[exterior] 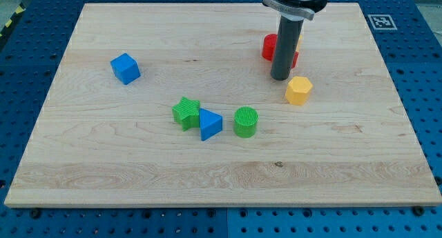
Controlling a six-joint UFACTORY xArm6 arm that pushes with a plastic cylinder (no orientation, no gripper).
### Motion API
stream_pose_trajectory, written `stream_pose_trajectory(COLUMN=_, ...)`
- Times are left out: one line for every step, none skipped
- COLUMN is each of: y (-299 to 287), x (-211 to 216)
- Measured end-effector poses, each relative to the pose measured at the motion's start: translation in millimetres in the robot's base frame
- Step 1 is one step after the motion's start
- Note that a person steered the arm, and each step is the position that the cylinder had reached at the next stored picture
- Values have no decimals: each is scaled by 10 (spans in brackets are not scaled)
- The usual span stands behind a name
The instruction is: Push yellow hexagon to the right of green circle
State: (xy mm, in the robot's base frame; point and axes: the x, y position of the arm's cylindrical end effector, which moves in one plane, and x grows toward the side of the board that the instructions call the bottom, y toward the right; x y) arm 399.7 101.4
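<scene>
Nearest the view's bottom, the wooden bench (221, 176) is bare grain with a small dark knot. Above that strip sits a tight row of three blocks. The green circle (246, 121) is on the row's right end, standing alone with a small gap to its left. The blue triangle (210, 123) is in the middle, and the green star (186, 112) is on the left, the triangle touching or very nearly touching the star.

Further up and toward the view's right I see the yellow hexagon (298, 90). It lies above and to the right of the green circle, near it but clearly apart, not level with it. My tip (280, 78) comes down just beside the hexagon, at its upper left; I cannot tell whether the two actually touch.

Off to the view's left, well apart from everything else, is the blue cube (125, 67).

Behind the rod, toward the view's top, two red blocks show partly, a round one left of the shaft and another right of it; the right one's shape is too hidden to name.

I have no claw on this arm, only the straight dark rod, so there is nothing spread or pressed together to report.
</scene>
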Motion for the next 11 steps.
stream_pose_trajectory(y=158, x=0)
stream_pose_trajectory(y=461, x=3)
stream_pose_trajectory(y=676, x=161)
stream_pose_trajectory(y=714, x=442)
stream_pose_trajectory(y=712, x=461)
stream_pose_trajectory(y=561, x=364)
stream_pose_trajectory(y=550, x=241)
stream_pose_trajectory(y=492, x=243)
stream_pose_trajectory(y=293, x=244)
stream_pose_trajectory(y=5, x=288)
stream_pose_trajectory(y=-231, x=291)
